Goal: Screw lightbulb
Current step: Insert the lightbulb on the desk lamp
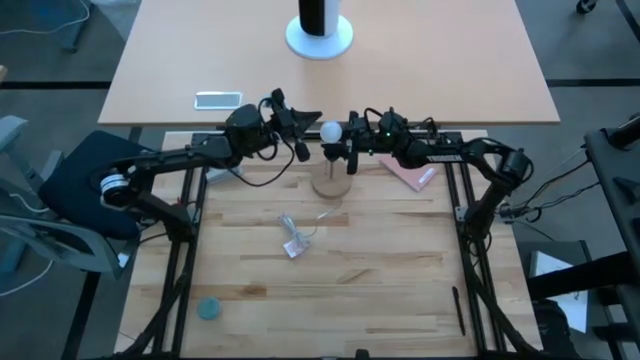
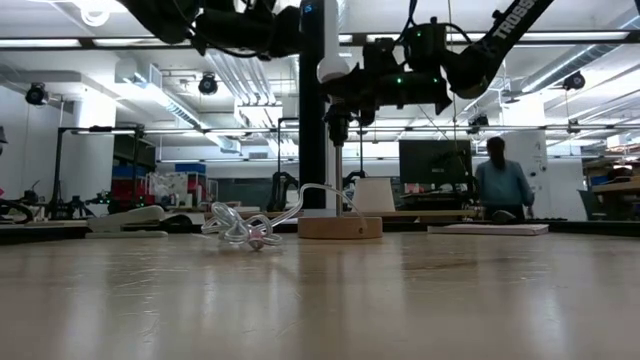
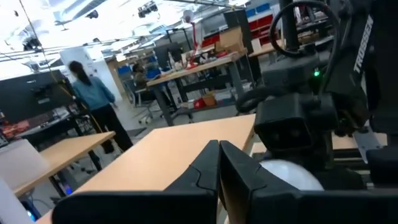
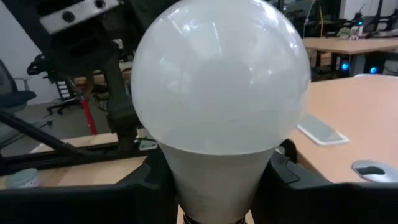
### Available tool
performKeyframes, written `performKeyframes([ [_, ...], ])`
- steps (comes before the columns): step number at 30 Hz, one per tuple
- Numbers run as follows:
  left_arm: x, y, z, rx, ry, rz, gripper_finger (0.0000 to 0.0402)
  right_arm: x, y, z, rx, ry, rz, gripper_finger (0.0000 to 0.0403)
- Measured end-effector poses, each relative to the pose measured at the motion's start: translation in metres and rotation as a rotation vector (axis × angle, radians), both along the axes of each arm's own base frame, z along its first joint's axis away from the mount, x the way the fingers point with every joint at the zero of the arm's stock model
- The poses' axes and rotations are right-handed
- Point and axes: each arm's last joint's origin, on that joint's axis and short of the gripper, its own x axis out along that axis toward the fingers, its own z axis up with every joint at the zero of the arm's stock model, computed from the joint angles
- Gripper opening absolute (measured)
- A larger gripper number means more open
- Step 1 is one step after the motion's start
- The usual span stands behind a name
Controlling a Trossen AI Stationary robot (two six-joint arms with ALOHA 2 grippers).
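Above the round wooden stand point(image 1: 331, 186), near the far edge of the surface point(image 1: 380, 290), the lightbulb point(image 1: 330, 131) is held aloft, glass end up and its pale neck down, clamped at that neck between the fingers of the right tool point(image 1: 341, 143); the right wrist view shows the dark fingers pressed against both sides of the neck point(image 4: 214, 180). From table height the lightbulb sits at the top of the thin upright stem that rises from the stand, but whether its threads have entered the socket there cannot be told. The left tool point(image 1: 308, 120) hangs just beside the lightbulb, its fingers point(image 3: 217, 168) pinched together on nothing. Nearer the middle of the surface lies a bundled clear cord point(image 1: 293, 237), which runs to the stand; a pink pad point(image 1: 412, 173) lies under the right arm, a phone point(image 1: 218, 99) rests on the far desk, and a person point(image 2: 500, 185) stands in the room behind. As a judgement, the chief risk is the threads catching crooked if the lightbulb meets the socket tilted; turning it then would jam it or drag the light stand round. With the left tool so near, a sideways nudge could knock the lightbulb off line, and a grip on the smooth neck may slip while turning.
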Motion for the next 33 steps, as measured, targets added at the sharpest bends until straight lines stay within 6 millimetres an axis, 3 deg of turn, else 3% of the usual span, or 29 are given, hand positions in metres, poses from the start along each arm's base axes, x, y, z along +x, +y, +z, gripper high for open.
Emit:
performKeyframes([
  [5,0.009,0.003,-0.014,-0.029,0.038,-0.012,0.0,0.0,0.0,-0.001,-0.008,0.003,-0.001,0.0124],
  [14,0.011,0.003,-0.017,-0.044,0.045,-0.056,0.0,0.0,0.0,-0.004,-0.019,0.033,-0.002,0.0136],
  [33,0.012,0.001,-0.02,-0.046,0.077,-0.107,0.0,0.0,0.001,-0.008,-0.039,0.072,-0.001,0.0236],
])
